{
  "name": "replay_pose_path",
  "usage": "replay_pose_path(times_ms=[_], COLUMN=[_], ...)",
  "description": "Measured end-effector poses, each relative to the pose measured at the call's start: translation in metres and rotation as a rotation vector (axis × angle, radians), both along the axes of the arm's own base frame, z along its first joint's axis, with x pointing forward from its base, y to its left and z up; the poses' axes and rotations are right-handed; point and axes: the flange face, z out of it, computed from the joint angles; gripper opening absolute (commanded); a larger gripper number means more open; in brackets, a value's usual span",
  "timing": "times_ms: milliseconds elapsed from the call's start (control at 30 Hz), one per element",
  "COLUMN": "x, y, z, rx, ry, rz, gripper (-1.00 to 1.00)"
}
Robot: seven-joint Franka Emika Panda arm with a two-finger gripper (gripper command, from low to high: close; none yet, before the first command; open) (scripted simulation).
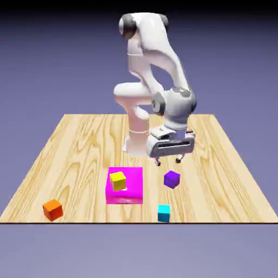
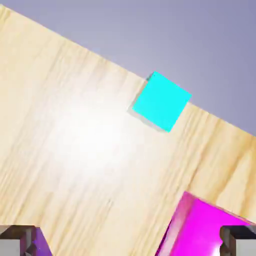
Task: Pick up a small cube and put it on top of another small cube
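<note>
While the jaws (image 1: pixel 169 161) gape, the purple cube (image 1: pixel 171 179) sits turned cornerwise, no axis longer.

no legible text, label, brand, number or sign on any surface.
</note>
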Motion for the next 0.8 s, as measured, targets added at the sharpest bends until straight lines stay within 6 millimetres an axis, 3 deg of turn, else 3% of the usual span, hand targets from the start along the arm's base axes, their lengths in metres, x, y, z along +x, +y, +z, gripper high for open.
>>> replay_pose_path(times_ms=[333,400,500,533,600,700,800], x=[-0.049,-0.051,-0.069,-0.073,-0.073,-0.054,-0.017], y=[0.072,0.075,0.053,0.050,0.050,0.071,0.052], z=[-0.099,-0.102,-0.152,-0.160,-0.160,-0.111,-0.102], rx=[-0.247,-0.257,-0.258,-0.257,-0.256,-0.256,-0.203], ry=[0.471,0.488,0.487,0.488,0.488,0.488,0.522], rz=[0.258,0.268,0.267,0.268,0.267,0.266,0.085], gripper=[0.00,0.00,0.00,-1.00,-1.00,-1.00,-1.00])
